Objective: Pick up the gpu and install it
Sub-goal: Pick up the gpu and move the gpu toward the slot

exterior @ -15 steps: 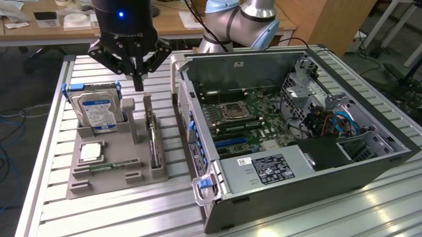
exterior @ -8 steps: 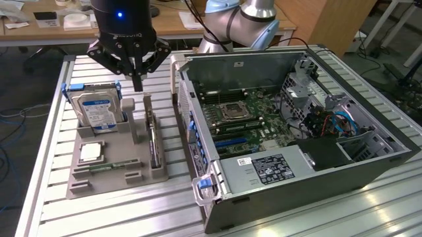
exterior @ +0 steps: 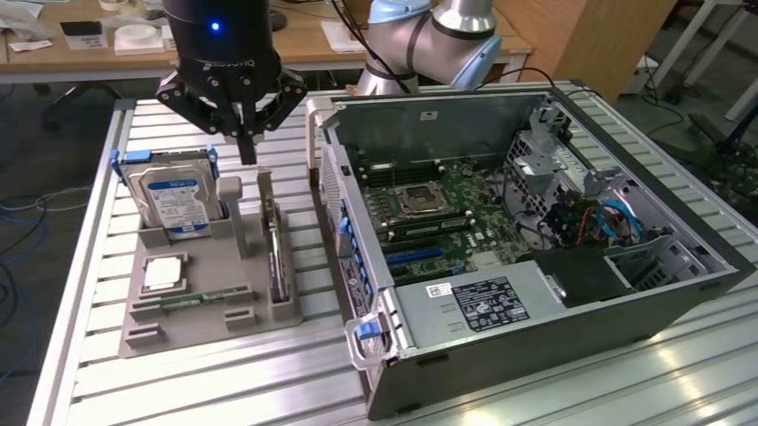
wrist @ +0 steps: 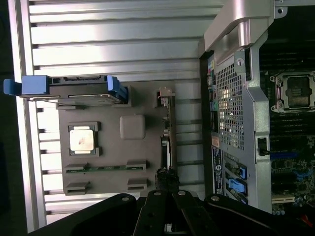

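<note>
Closest to the lens is the open PC case (exterior: 533, 342), lying on its side on the slatted metal desk (exterior: 83, 355).

The gpu (exterior: 277, 257) isn't in it. It stands on edge in a slot along the grey holder (exterior: 201, 330), on the side nearest the case. The gripper (exterior: 247, 153) hangs above the far end of that holder with its jaws pressed together and nothing between them. The tips sit near the card's far end, a bit toward the exterior view's left of it, and don't touch it.

The case holds the motherboard (exterior: 456, 226) with its bare CPU socket, plus a power supply (exterior: 480, 302) with a label on top. The holder also carries a blue-labelled hard drive (exterior: 176, 200) standing upright in a blue-cornered frame, a CPU chip (exterior: 163, 273) lying flat, and a narrow memory stick (exterior: 195, 300) in its slot.

The gpu only shows edge-on, so I can't make out its face or its bracket. The arm (exterior: 427, 35) is cut off at the top of the exterior view.
</note>
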Robot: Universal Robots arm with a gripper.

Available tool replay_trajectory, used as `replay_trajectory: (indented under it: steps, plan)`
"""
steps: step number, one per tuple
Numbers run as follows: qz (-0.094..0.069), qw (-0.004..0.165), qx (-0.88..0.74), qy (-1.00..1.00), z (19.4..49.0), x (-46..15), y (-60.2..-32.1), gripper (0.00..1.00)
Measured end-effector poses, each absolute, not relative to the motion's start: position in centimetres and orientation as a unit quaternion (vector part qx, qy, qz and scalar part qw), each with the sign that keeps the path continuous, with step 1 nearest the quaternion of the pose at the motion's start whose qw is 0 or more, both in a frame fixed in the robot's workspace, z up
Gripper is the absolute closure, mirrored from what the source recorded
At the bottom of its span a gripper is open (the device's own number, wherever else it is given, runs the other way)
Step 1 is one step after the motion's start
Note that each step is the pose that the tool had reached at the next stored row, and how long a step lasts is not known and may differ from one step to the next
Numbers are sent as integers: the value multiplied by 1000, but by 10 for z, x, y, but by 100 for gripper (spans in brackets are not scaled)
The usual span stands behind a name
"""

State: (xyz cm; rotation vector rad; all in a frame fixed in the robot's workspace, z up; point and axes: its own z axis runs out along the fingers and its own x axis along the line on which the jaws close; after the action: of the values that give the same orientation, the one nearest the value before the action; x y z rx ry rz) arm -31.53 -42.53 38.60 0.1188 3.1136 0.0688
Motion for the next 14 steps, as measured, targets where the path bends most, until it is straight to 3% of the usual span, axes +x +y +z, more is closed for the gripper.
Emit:
replay_trajectory:
  steps: [5,10,11,12,14]
  plan:
    - [22,12,38,999,386,-315,-425,89]
    - [22,12,38,999,386,-315,-425,65]
    - [22,12,38,999,386,-315,-425,65]
    - [22,12,38,999,386,-315,-425,58]
    - [22,13,38,999,386,-315,-425,58]
